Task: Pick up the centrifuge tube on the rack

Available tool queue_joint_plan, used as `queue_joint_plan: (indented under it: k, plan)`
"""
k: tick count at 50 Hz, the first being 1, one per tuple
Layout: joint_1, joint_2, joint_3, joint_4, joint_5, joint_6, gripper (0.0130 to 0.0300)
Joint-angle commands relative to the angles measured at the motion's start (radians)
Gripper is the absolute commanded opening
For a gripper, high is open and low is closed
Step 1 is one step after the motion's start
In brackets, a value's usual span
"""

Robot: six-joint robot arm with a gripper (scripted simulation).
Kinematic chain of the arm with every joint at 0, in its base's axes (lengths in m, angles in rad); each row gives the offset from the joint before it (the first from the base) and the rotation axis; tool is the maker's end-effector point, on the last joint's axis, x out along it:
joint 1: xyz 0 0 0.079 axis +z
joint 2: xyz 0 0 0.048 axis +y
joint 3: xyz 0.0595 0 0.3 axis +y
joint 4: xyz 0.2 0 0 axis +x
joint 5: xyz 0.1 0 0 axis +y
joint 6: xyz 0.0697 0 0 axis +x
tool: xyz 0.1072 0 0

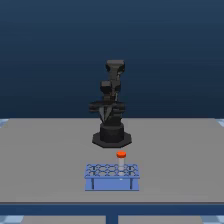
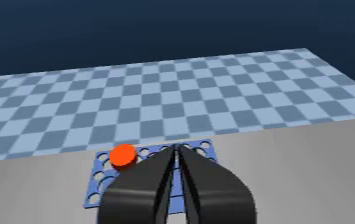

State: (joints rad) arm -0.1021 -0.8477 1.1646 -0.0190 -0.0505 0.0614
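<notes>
The light-blue rack point(image 1: 112, 176) stands on the grey table in front of the arm's base. The centrifuge tube point(image 1: 121, 156) stands upright in a hole of the rack's back row, toward the exterior view's right, its orange-red cap above the grid. In the wrist view the orange cap point(image 2: 123, 155) shows at one end of the rack point(image 2: 96, 186). My gripper point(image 2: 176, 147) is held back by the arm's base, behind the rack, with its two dark fingers point(image 2: 209, 190) pressed together and nothing between them. The fingertips are apart from the cap, to one side of it. The fingers hide part of the rack.
The arm point(image 1: 112, 102) is folded over its black base point(image 1: 111, 137) in the middle of the grey table point(image 1: 45, 155). A blue checkered floor point(image 2: 165, 95) lies beyond the table edge in the wrist view.
</notes>
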Motion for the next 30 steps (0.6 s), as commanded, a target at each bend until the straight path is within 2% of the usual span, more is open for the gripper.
queue_joint_plan:
  k: [1, 30]
  plan:
    - [0.000, 0.000, 0.000, 0.000, 0.000, 0.000, 0.0300]
    - [0.001, 0.001, 0.000, 0.009, 0.000, -0.009, 0.0300]
